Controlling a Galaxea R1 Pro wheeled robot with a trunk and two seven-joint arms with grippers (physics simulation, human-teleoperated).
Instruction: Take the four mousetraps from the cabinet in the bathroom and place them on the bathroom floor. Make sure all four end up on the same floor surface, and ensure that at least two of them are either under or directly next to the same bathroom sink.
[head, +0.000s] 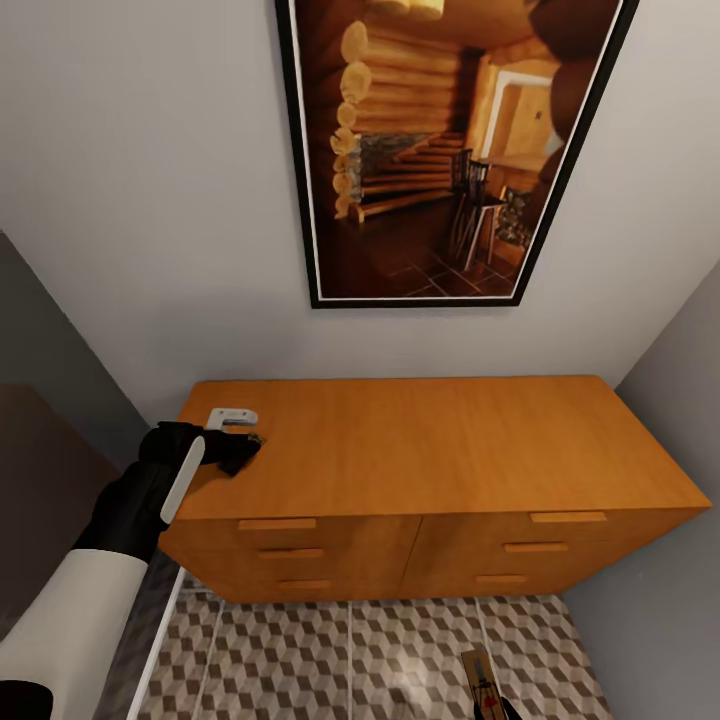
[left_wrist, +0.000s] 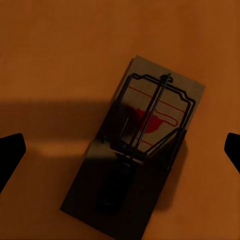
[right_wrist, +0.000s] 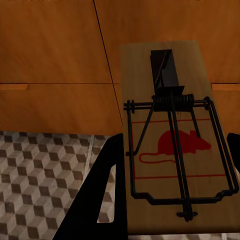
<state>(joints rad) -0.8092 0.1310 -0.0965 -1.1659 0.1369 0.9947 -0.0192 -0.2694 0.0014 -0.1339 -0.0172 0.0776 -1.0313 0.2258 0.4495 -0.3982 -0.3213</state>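
I can read no words or numbers anywhere. The mousetrap (right_wrist: 172, 135) my right pincer holds bears only a red mouse picture and red lines, no lettering.

The left arm (head: 120, 530) has a white forearm shell, then a black wrist section with a slim white strip along it; its gripper (head: 238, 448) looks black, with a pale bracket on top, perhaps
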